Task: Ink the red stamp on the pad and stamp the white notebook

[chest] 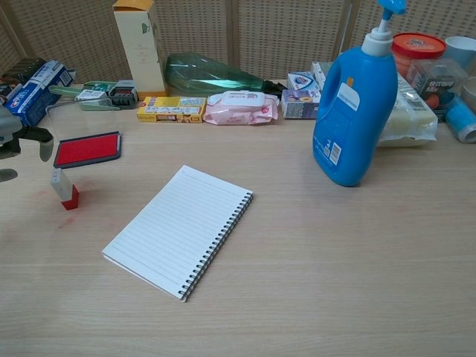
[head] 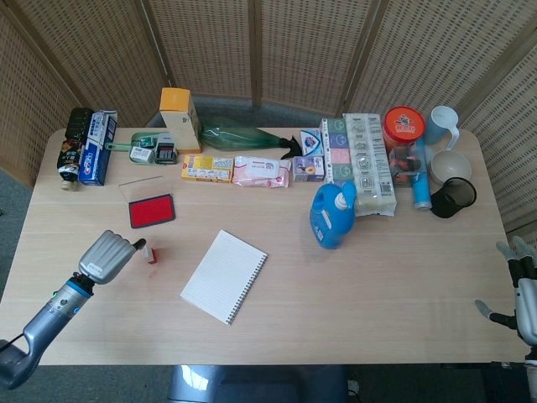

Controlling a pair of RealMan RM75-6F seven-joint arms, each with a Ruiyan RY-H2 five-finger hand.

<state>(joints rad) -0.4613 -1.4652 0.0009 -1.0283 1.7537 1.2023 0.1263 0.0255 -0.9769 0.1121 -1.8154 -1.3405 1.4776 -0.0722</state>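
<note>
The small red stamp (head: pixel 150 253) with a white top stands upright on the table, left of the white spiral notebook (head: pixel 224 275); the chest view shows the stamp (chest: pixel 65 189) and the notebook (chest: pixel 178 229) too. The red ink pad (head: pixel 152 210) lies open behind the stamp, its clear lid raised. My left hand (head: pixel 110 255) hovers just left of the stamp, fingers apart, holding nothing; only its fingertips (chest: pixel 22 134) enter the chest view at the left edge. My right hand (head: pixel 518 285) waits at the table's right edge, fingers spread and empty.
A blue detergent bottle (head: pixel 333 215) stands right of the notebook. Boxes, a wipes pack (head: pixel 263 171), a green bottle (head: pixel 243 134), cups and a red-lidded jar (head: pixel 404 126) line the back of the table. A faint red smear (chest: pixel 41 195) marks the wood near the stamp.
</note>
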